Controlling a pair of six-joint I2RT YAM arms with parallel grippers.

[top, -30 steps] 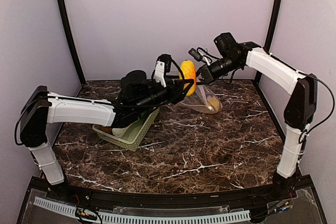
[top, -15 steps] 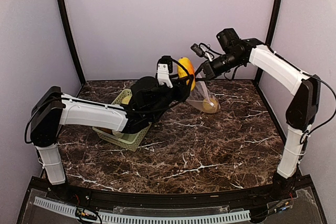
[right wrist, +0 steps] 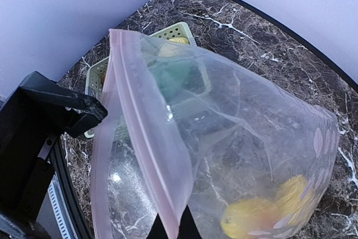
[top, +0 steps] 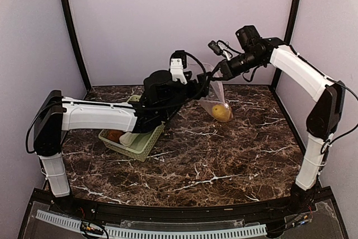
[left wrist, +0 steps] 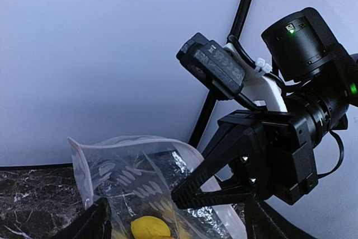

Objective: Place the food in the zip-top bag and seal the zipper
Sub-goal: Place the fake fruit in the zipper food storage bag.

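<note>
Yellow piece [top: 222,113] dropped into the bag [top: 214,98]; left gripper [top: 206,88] is wide open, empty, while the right gripper [top: 215,78] pinches the zipper [right wrist: 148,138]. Remaining food [top: 114,135] sits in the basket [top: 142,148] toward the left edge, nearer my left arm.

1. zip-top bag [right wrist: 263,132]: clear plastic, white polka dots.
2. zipper [right wrist: 151,132]: pale pink strip, no print.
3. yellow pieces [right wrist: 254,219] in the bag: bright yellow, plain.
4. basket [top: 146,140]: light green, lattice pattern.
5. orange piece [top: 114,135] in the basket: orange-brown, plain.
6. table [top: 224,160]: dark brown marble look, white veins.
7. left arm [top: 95,117], right arm [top: 299,71]: white shells, black joints.
8. walls [top: 140,20]: pale lilac-grey, plain.
</note>
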